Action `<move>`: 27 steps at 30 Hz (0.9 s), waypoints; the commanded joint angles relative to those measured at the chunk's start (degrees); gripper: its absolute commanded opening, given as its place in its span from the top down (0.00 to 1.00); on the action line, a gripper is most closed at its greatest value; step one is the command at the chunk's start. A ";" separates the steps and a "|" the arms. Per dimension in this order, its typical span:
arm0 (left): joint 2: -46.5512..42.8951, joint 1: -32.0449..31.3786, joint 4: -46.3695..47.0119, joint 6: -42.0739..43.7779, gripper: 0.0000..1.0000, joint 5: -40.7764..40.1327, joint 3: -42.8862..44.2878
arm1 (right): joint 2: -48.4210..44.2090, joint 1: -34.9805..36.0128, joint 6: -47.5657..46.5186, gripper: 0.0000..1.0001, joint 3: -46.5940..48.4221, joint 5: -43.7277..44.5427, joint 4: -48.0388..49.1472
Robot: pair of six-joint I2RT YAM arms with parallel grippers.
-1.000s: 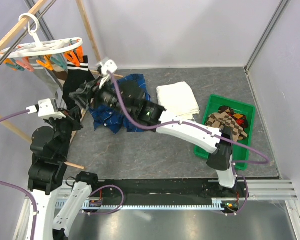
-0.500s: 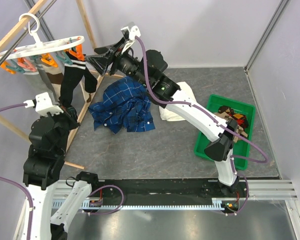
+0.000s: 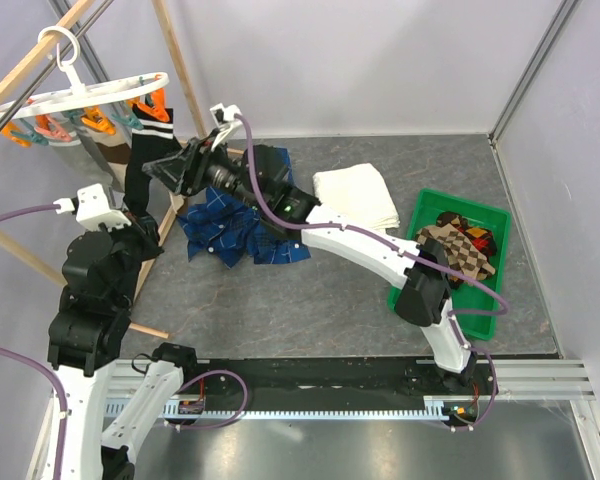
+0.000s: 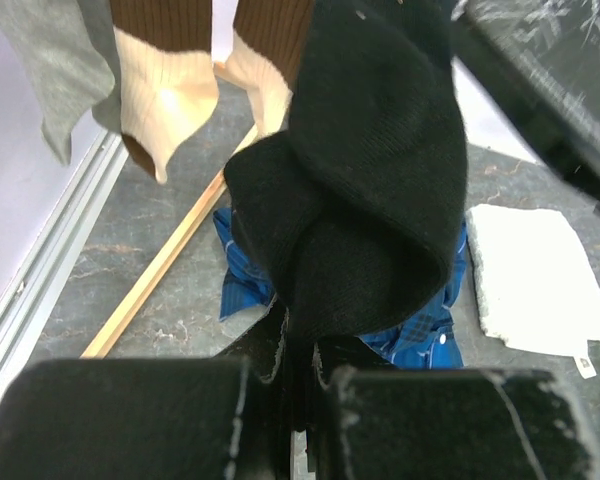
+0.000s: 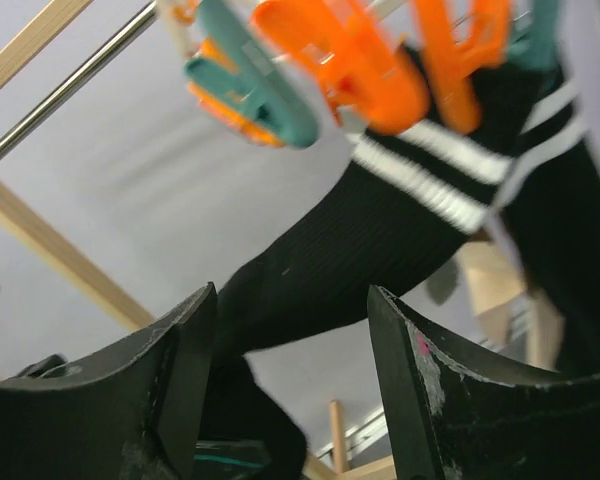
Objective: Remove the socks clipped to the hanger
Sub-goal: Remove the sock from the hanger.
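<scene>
The white round hanger (image 3: 90, 95) hangs at the top left with orange pins (image 5: 350, 60) and teal pins (image 5: 245, 70). A black sock with white stripes (image 3: 137, 180) hangs clipped from it; it also shows in the left wrist view (image 4: 370, 180) and the right wrist view (image 5: 380, 240). My left gripper (image 4: 302, 370) is shut on the sock's lower end. My right gripper (image 5: 290, 340) is open, jaws wide apart, right beside the sock's upper part, below the pins. Brown-and-cream socks (image 4: 170, 80) and a grey sock (image 4: 60, 70) hang behind.
A blue plaid shirt (image 3: 245, 215) lies on the floor under the right arm, with a folded white towel (image 3: 355, 200) beside it. A green bin (image 3: 425, 200) at the right holds checkered socks (image 3: 460, 245). Wooden rack poles (image 4: 170, 270) stand by the hanger.
My right gripper rose from the shirt to beside the hanger, then came back down and left to the black sock. My left gripper has stayed on the sock's lower end.
</scene>
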 commanded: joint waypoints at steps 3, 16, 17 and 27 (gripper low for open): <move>0.20 -0.05 0.68 -1.35 0.98 -0.17 -0.84 | 1.44 2.76 0.77 0.30 3.25 2.89 1.35; -0.24 0.04 0.86 -0.83 0.98 -0.26 -0.84 | 2.49 2.86 1.73 0.31 1.66 9.13 3.71; -0.33 -0.05 0.77 -0.74 0.98 -0.35 -0.75 | 2.75 2.77 1.73 0.32 1.84 9.13 4.50; -0.24 0.04 0.68 -0.47 0.98 -0.61 -0.49 | 6.10 1.01 0.59 0.92 5.10 6.59 9.26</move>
